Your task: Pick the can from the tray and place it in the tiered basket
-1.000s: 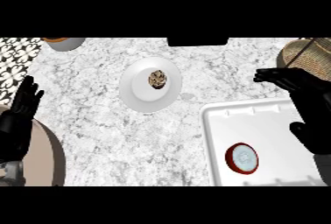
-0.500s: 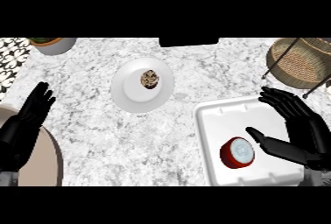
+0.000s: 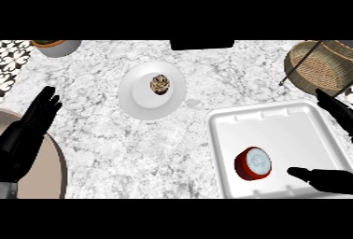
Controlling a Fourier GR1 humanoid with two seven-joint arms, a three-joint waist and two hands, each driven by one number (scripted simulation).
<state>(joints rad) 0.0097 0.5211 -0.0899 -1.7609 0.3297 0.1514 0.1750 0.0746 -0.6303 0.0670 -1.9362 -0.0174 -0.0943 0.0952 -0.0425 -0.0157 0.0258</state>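
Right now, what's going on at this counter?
The right hand is open to the right of the red can, which stands on the white tray; its thumb is beside the can, not touching, its fingers at the tray's far right. Nothing is gripped. The tiered basket sits at the upper right. The left hand rests open at the left edge.
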